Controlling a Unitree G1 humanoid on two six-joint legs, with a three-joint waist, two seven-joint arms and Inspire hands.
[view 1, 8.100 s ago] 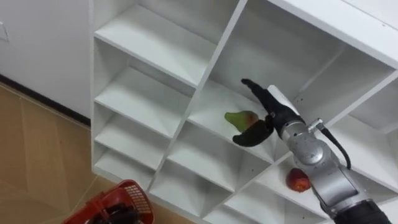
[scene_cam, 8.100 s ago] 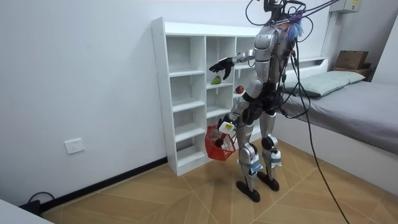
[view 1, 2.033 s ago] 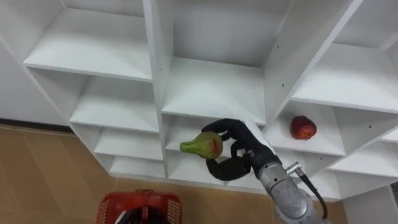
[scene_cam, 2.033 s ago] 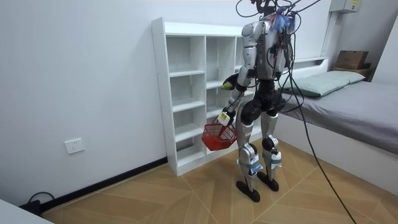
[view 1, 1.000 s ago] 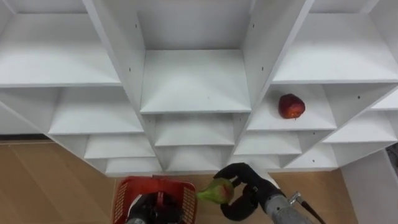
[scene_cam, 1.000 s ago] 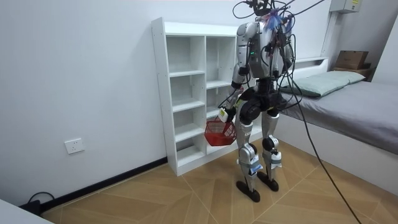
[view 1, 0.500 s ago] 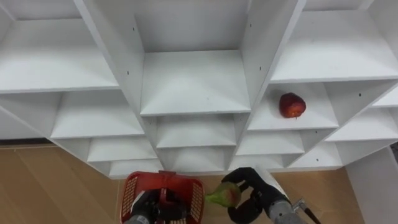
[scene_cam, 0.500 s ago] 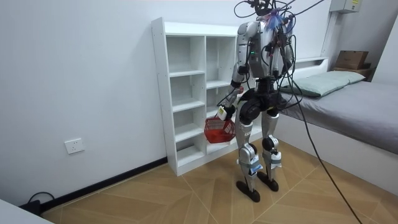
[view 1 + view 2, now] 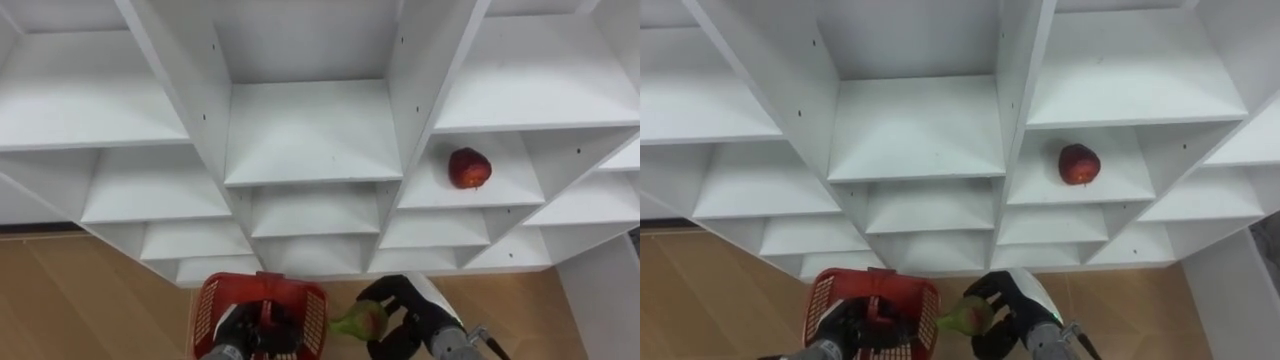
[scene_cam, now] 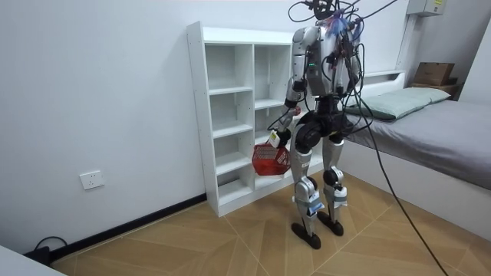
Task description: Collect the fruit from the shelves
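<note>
Left eye view: your right hand (image 9: 412, 312) curls round the pear (image 9: 360, 320) just beside the basket (image 9: 207, 312), whose handle your left hand (image 9: 232, 336) grips. The pear is likely smooth and easily bruised, so cradle its broad belly.

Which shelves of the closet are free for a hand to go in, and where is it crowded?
The middle shelf, left of the apple, is bare; so is the left shelf. Crowded below: the right hand holds the pear beside the basket, which the left hand carries.

Middle shelf bay (image 9: 315, 130) open; divider (image 9: 425, 90) beside (apple (image 9: 469, 168) beyond it).
</note>
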